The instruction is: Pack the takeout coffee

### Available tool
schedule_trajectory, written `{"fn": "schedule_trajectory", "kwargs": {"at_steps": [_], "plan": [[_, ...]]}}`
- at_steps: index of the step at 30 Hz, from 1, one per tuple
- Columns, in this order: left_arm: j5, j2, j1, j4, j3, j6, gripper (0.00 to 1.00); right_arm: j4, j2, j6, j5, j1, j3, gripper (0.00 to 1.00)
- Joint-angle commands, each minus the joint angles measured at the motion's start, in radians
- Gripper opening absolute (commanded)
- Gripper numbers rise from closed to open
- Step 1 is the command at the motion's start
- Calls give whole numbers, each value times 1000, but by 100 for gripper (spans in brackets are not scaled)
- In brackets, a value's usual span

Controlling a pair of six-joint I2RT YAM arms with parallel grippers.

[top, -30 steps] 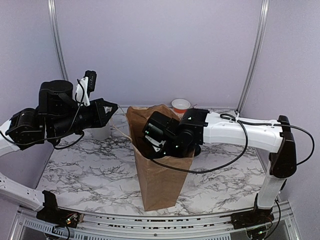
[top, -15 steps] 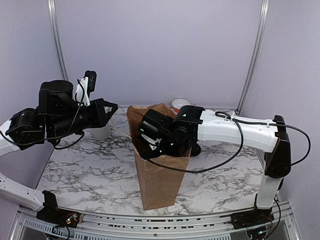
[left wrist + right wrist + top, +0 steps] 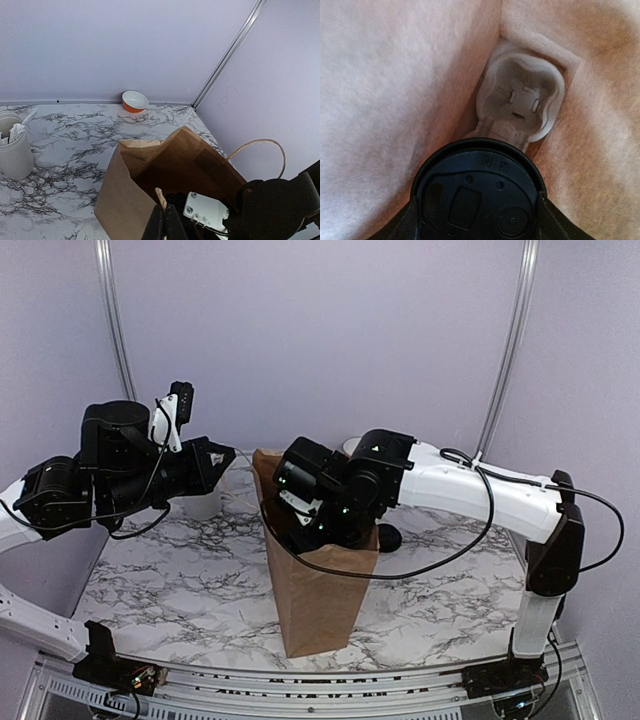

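Inside the mouth of the brown paper bag point(image 3: 322, 590), my right gripper point(image 3: 306, 530) is clamped on a lidded takeout coffee cup point(image 3: 477, 192). The wrist view shows the cup only from above, as a black disc between the two fingers point(image 3: 409, 222). Directly beneath the cup, on the bag's floor, lies a moulded pulp cup carrier point(image 3: 522, 100). I judge that the cup is held upright over the carrier so that it can be lowered into a pocket without tipping. Left of the bag, my left gripper point(image 3: 162, 224) hangs just outside the rim, its fingers together on what appears to be the bag's twine handle point(image 3: 160, 196), presumably to keep the mouth wide and steady the bag against the right arm's push. The second handle point(image 3: 260, 145) loops free on the bag's opposite side. Left of the bag and slightly behind it stands a grey-white canister of utensils point(image 3: 15, 150). Behind the bag, against the wall, sits a small orange-and-white bowl point(image 3: 134, 101). The bag stands on a white marble-patterned table point(image 3: 170, 585) veined in grey, enclosed by plain lilac walls with aluminium posts point(image 3: 112, 330).
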Motion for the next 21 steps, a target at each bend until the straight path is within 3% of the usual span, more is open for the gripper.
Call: {"fn": "schedule_trajectory", "kwargs": {"at_steps": [1,11,21], "plan": [[-19,8,-1,8,-6,7,0,-10,-28,9,-24,13,-52,61],[-22,10,-2,8,-6,8,0,143,-37,25,-68,15,-286,61],[-18,10,-1,9,-4,9,0,158,-22,17,-54,15,-301,61]]}}
